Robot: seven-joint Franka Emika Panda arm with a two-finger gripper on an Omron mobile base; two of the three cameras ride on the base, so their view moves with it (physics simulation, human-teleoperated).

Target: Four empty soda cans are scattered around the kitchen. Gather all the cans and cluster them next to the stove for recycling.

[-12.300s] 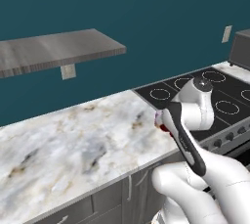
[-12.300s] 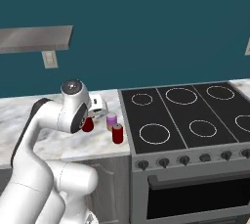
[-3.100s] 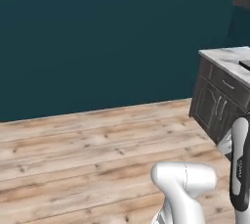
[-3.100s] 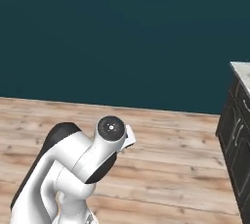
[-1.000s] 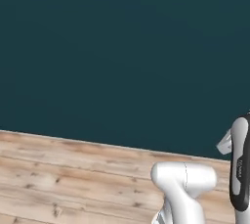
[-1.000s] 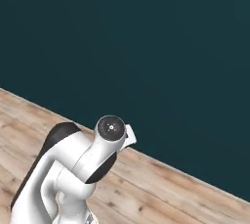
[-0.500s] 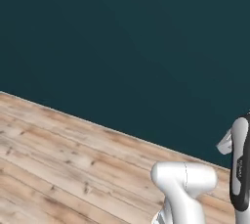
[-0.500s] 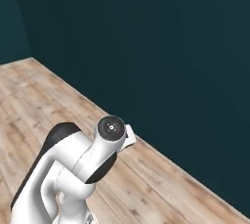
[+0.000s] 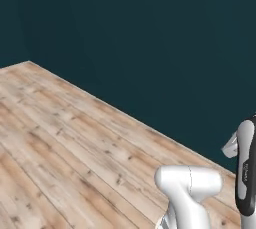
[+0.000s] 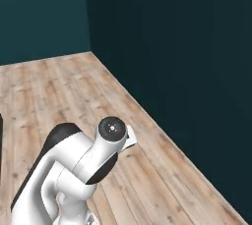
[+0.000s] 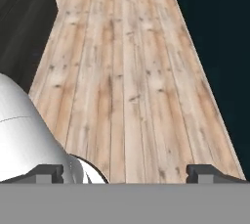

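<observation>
Pale wooden plank floor [image 9: 75, 143] running up to dark teal wall [image 9: 150, 38]. Dark cabinet face [image 11: 22, 17] cut off at hand view's edge, hard to make out. Claw [image 11: 125, 173] spread wide, grasping nothing, tips over floor. Soda cans nowhere discernible.

Arm [image 10: 74, 170] folded over the base — gripper [image 11: 125, 173] jaws spread wide, empty.

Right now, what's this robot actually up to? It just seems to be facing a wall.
It is handling nothing at this moment. The arm is folded in close over its base, and the gripper is open and empty, pointing out over a wooden plank floor. A dark teal wall runs along the edge of that floor into a corner. It is meant to collect soda cans.
</observation>
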